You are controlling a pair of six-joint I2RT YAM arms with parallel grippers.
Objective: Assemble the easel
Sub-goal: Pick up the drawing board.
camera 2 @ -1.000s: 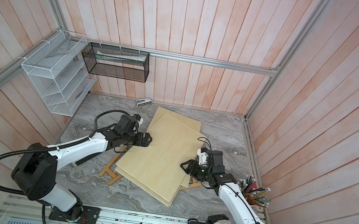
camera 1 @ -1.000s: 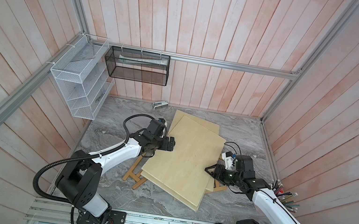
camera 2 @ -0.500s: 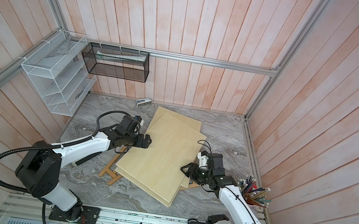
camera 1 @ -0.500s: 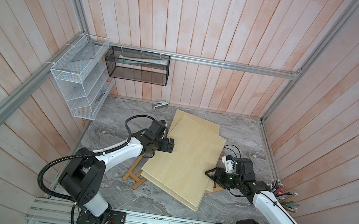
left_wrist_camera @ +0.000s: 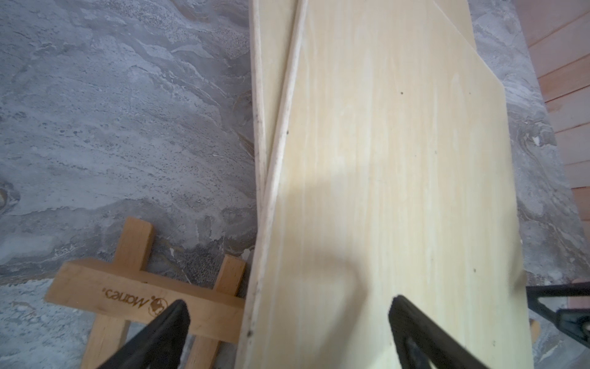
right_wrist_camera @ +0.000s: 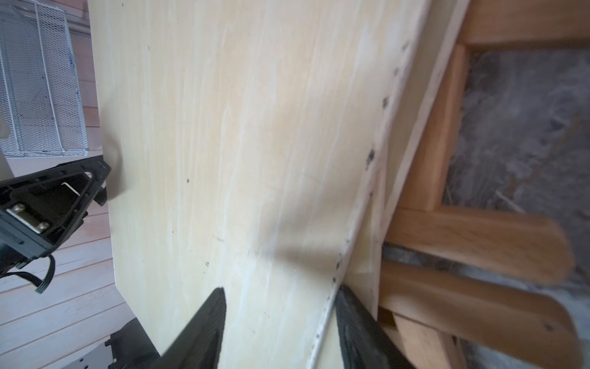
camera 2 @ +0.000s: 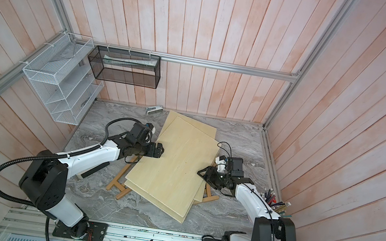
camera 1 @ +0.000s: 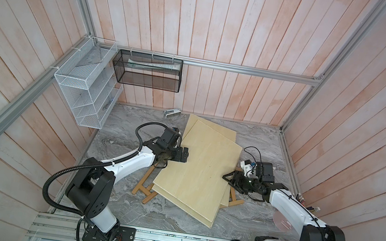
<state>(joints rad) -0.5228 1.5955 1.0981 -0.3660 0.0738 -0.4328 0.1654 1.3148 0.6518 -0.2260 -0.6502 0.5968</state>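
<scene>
Three pale plywood boards lie stacked and skewed on the marble table: the top board (camera 1: 196, 172) (camera 2: 173, 165) over two lower boards (camera 1: 214, 130) (camera 2: 193, 125). Under them the wooden easel (camera 1: 143, 187) (left_wrist_camera: 127, 294) (right_wrist_camera: 479, 236) lies flat, only its legs and crossbars sticking out on both sides. My left gripper (camera 1: 184, 155) (camera 2: 159, 151) (left_wrist_camera: 289, 303) is wide open over the top board's left edge and holds nothing. My right gripper (camera 1: 227, 180) (camera 2: 201, 174) (right_wrist_camera: 281, 292) is at the top board's right edge, open, one finger over the board face and one at its rim.
A white wire rack (camera 1: 85, 92) hangs on the left wall and a black mesh basket (camera 1: 149, 74) on the back wall. A small white object (camera 1: 172, 113) lies by the back wall. A cup of pens (camera 1: 305, 201) and a pink disc (camera 1: 281, 222) sit at the right.
The right gripper's jaws have spread slightly at the board's edge. The right arm's elbow and forearm have clearly moved; the left arm and the boards have hardly shifted.
</scene>
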